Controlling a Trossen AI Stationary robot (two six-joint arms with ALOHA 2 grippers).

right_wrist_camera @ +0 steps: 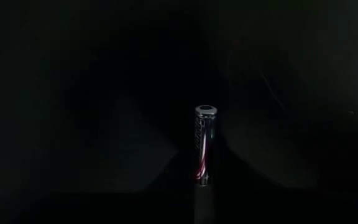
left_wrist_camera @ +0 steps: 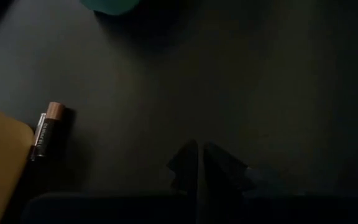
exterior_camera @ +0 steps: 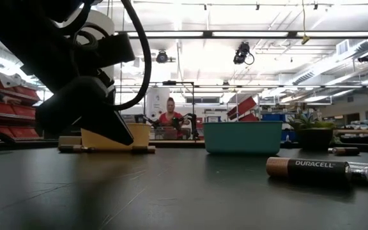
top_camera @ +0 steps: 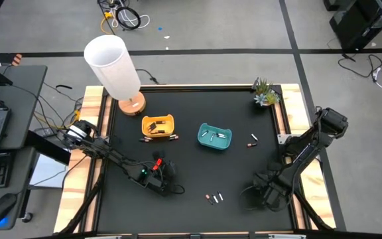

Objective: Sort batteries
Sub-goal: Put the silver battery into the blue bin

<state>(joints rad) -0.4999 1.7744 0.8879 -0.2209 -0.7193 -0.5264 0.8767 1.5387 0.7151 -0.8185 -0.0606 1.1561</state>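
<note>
We read the right gripper [right_wrist_camera: 204,186] as clamped on a pale silver battery [right_wrist_camera: 204,146], held end-out, likely for carrying to a tray; it hovers low near the table's right front. The left gripper [left_wrist_camera: 197,165], fingers closed on nothing, sits low at left front. The yellow plastic tray [top_camera: 158,126] holds dark batteries, two more lying just beside it; the teal plastic tray [top_camera: 215,136] holds silver ones. Loose batteries [top_camera: 213,198] remain on the black table [top_camera: 197,169].
</note>
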